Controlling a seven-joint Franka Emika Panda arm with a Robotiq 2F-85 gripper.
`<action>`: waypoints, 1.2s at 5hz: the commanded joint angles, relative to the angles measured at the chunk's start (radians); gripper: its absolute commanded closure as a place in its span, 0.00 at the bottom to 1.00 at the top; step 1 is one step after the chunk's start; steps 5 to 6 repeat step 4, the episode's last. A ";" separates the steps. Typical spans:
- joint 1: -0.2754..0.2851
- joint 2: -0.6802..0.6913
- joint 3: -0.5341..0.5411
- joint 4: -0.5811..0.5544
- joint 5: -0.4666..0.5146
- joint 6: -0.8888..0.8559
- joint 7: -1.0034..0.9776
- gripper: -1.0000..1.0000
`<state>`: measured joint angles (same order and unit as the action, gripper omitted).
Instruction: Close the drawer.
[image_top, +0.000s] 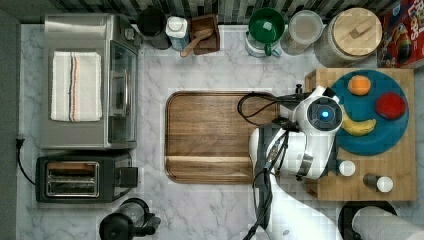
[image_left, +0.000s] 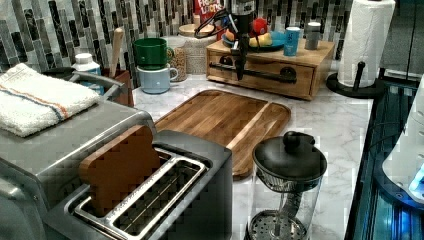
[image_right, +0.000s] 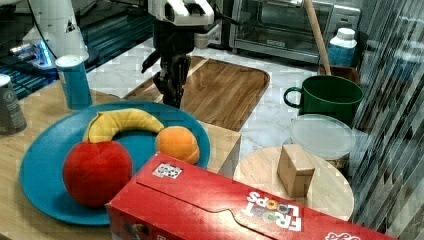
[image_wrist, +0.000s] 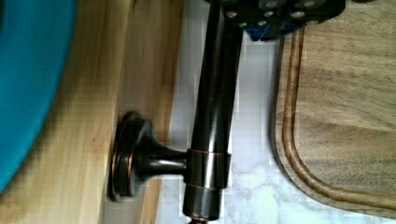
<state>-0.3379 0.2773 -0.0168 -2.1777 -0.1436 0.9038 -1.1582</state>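
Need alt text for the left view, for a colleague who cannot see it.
The gripper hangs at the black bar handle of the drawer in a light-wood box, which carries a blue plate of fruit. A cutting board and toaster lie nearer.

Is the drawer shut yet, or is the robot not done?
It looks nearly or fully shut: in the left view the drawer front sits about flush with its wooden box. The gripper is right at the black handle. Left to do: maybe a last push, then back the arm away.
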 joint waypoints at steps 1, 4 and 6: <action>-0.108 -0.034 -0.113 0.048 -0.023 0.015 0.016 1.00; -0.080 -0.033 -0.141 0.048 -0.012 0.016 0.007 1.00; -0.080 -0.033 -0.141 0.048 -0.012 0.016 0.007 1.00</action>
